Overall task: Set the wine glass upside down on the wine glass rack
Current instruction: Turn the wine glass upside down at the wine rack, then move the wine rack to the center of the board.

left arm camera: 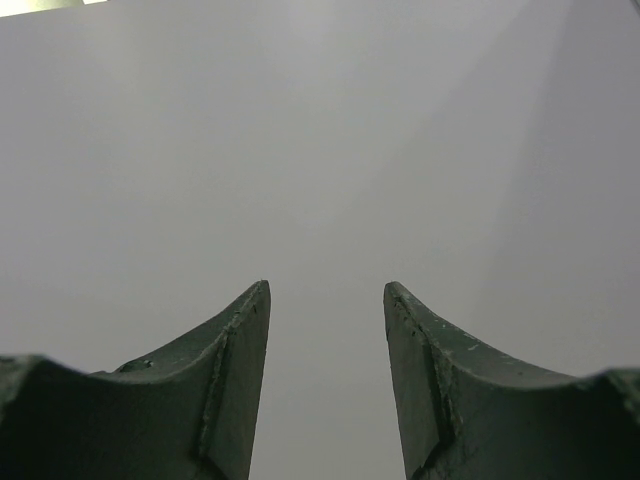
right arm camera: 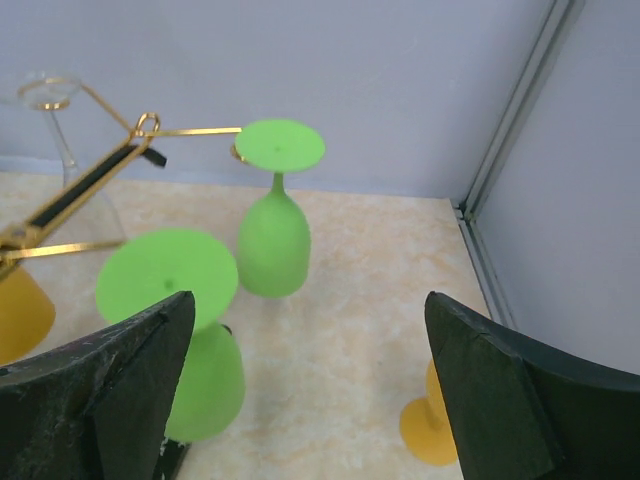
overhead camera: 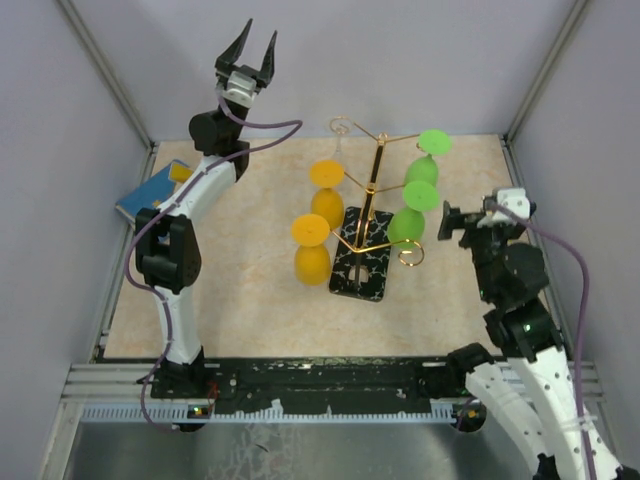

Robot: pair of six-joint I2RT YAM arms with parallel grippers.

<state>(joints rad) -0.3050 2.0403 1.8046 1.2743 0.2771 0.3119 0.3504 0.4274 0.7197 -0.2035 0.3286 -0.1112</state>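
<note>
The lime-green plastic wine glasses are hanging upside down on the thin gold wire rack (overhead camera: 362, 268). My right gripper (right arm camera: 309, 300) is spread wide and empty just beside it. My left gripper (left arm camera: 327, 290) is hovering half-parted, holding nothing. An orange-yellow glass foot (right arm camera: 428, 432) is showing nearby, so another is probably waiting.

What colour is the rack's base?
The base is black with white marbling, best in the top external view.

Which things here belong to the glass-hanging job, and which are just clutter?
Job: wine glass rack; green glasses and yellow glasses hung on it; right end effector, open.
Lying about: blue flat object, far left.
</note>
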